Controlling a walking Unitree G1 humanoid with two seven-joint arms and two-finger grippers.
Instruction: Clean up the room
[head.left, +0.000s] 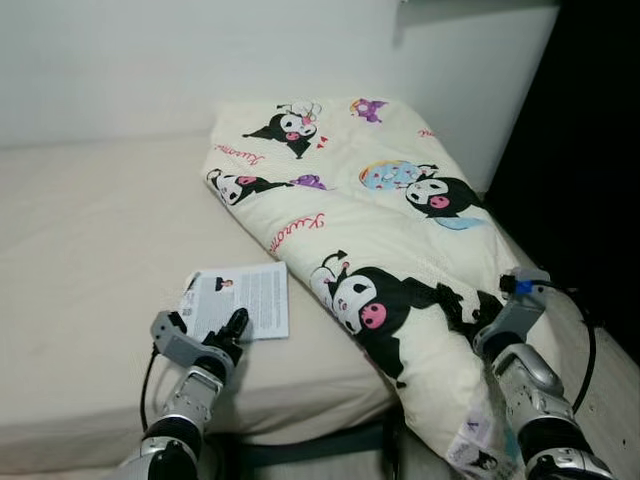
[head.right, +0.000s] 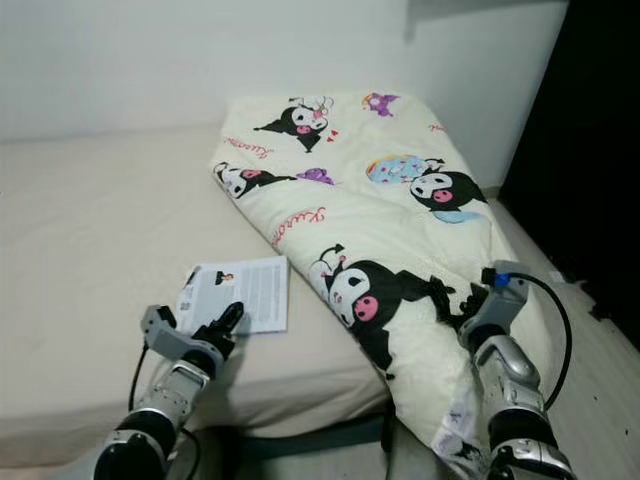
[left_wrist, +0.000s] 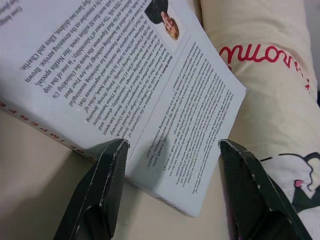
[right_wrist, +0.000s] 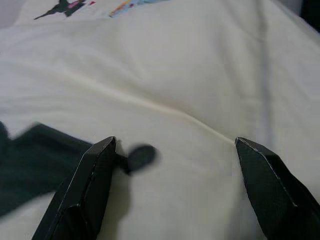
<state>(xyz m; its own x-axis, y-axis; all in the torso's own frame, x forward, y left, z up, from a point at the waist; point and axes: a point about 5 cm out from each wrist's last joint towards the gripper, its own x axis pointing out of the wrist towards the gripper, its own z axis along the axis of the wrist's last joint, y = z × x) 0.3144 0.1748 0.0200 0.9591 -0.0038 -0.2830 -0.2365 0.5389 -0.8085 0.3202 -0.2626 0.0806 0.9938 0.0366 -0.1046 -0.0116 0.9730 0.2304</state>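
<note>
The left gripper (head.left: 236, 325) is reaching forward over the front edge of the bed (head.left: 80, 250), its jaws spread wide on either side of the near edge of a book (head.left: 240, 298). The book is lying flat, printed cover up, near the bed's front edge, at about 12 o'clock from the gripper. In the left wrist view the two black fingers (left_wrist: 102, 180) are bracketing the book's (left_wrist: 150, 100) near corner without clamping it; this looks like a lining-up for a pinch on the spine side, since a flat book offers only its edge to grab.

Just to the book's 3 o'clock, touching or nearly touching it, a cartoon-print quilt (head.left: 400, 230) is lying folded and slanted across the bed, its lower end spilling over the front edge toward the floor.

The right gripper (head.right: 462, 315) is moving over the quilt's lower part, at about 3 o'clock from the book. In the right wrist view its fingers (right_wrist: 90, 185) are standing well apart over the quilt's (right_wrist: 190, 75) cloth, holding nothing, on the move while the left arm works.
</note>
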